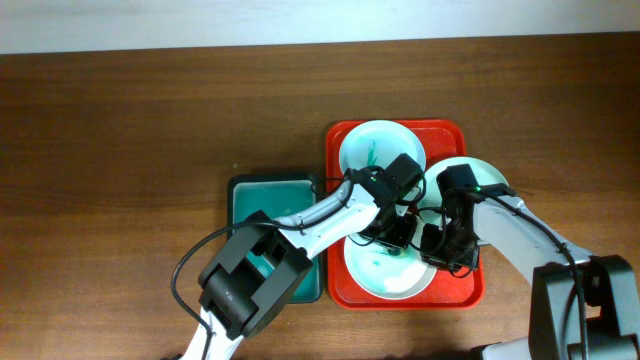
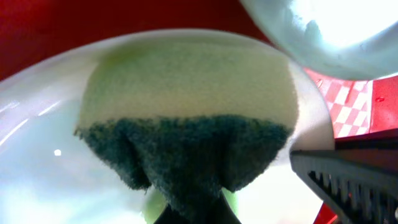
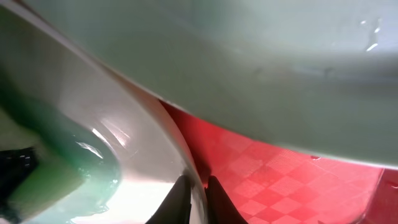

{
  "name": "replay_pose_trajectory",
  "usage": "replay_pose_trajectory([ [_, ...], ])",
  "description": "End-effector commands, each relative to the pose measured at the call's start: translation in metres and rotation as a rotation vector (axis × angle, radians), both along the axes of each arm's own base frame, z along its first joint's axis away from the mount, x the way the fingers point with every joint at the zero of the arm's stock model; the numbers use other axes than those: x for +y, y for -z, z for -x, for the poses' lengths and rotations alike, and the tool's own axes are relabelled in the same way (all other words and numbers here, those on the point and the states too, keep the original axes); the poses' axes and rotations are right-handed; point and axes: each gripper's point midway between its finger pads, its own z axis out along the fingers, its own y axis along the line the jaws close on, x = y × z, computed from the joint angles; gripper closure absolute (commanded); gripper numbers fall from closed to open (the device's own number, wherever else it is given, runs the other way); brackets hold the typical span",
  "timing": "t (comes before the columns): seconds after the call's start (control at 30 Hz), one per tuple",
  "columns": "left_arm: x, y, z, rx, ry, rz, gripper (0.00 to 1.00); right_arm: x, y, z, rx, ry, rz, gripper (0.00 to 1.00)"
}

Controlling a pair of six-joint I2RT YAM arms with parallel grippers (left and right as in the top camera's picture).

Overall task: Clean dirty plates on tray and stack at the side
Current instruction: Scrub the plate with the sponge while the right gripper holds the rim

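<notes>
Three pale plates sit on the red tray (image 1: 340,135): a far plate (image 1: 375,145) with a teal smear, a right plate (image 1: 487,176) hanging over the tray's right rim, and a near plate (image 1: 385,275). My left gripper (image 1: 393,234) is shut on a yellow-and-green sponge (image 2: 186,112) and presses it into the near plate (image 2: 37,162). My right gripper (image 3: 198,199) is shut on the near plate's right rim (image 3: 149,143), beneath the right plate (image 3: 249,68). Teal soapy liquid (image 3: 50,143) lies in the near plate.
A teal basin (image 1: 250,200) with a dark rim stands just left of the tray, partly under my left arm. Brown wooden table (image 1: 120,150) surrounds everything. The right arm's fingertip (image 2: 348,180) shows in the left wrist view.
</notes>
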Motion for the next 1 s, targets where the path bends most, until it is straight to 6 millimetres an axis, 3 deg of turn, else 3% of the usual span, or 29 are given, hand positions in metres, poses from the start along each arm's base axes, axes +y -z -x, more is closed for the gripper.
replay_pose_trajectory([
  [0.0,0.010,0.026,-0.021,-0.115,-0.013,-0.085,1.00,-0.011,0.009,0.006,0.017,0.000,0.062,0.90],
  [0.1,0.038,0.030,-0.055,-0.246,-0.083,-0.204,1.00,-0.011,0.009,0.007,0.024,0.000,0.062,0.90],
  [0.17,0.062,0.033,-0.059,-0.193,-0.117,-0.249,1.00,-0.011,0.009,0.008,0.025,0.000,0.062,0.90],
  [0.2,0.068,0.034,-0.051,-0.134,-0.115,-0.253,1.00,-0.011,0.009,0.008,0.025,0.000,0.062,0.90],
  [0.27,0.066,0.027,-0.003,0.145,-0.085,-0.179,1.00,-0.011,0.009,0.007,0.024,0.000,0.062,0.90],
  [0.33,0.079,0.025,0.014,0.203,-0.038,-0.226,1.00,-0.011,0.009,0.007,0.024,0.000,0.062,0.90],
  [0.4,0.088,0.026,0.017,0.207,-0.038,-0.272,1.00,-0.011,0.009,0.007,0.024,0.000,0.062,0.90],
  [0.47,0.072,0.018,0.037,0.285,0.028,-0.183,1.00,-0.011,0.009,0.007,0.021,0.000,0.062,0.90],
  [0.6,0.020,0.017,0.059,0.205,0.152,-0.070,1.00,-0.011,0.009,0.006,0.017,0.001,0.062,0.90],
  [0.67,0.008,0.012,0.063,0.221,0.165,-0.009,1.00,-0.011,0.009,0.006,0.017,0.001,0.062,0.90],
  [0.77,-0.009,0.006,0.052,0.192,0.171,0.089,1.00,-0.011,0.009,0.006,0.017,0.001,0.061,0.90],
  [0.83,-0.003,0.013,0.030,0.109,0.139,0.052,1.00,-0.011,0.009,0.006,0.017,0.001,0.061,0.90],
  [0.9,0.024,0.024,-0.008,-0.007,0.063,-0.060,1.00,-0.011,0.009,0.006,0.017,0.001,0.061,0.90],
  [0.97,0.072,0.031,-0.040,-0.008,-0.052,-0.168,1.00,-0.011,0.009,0.006,0.017,0.001,0.061,0.90],
])
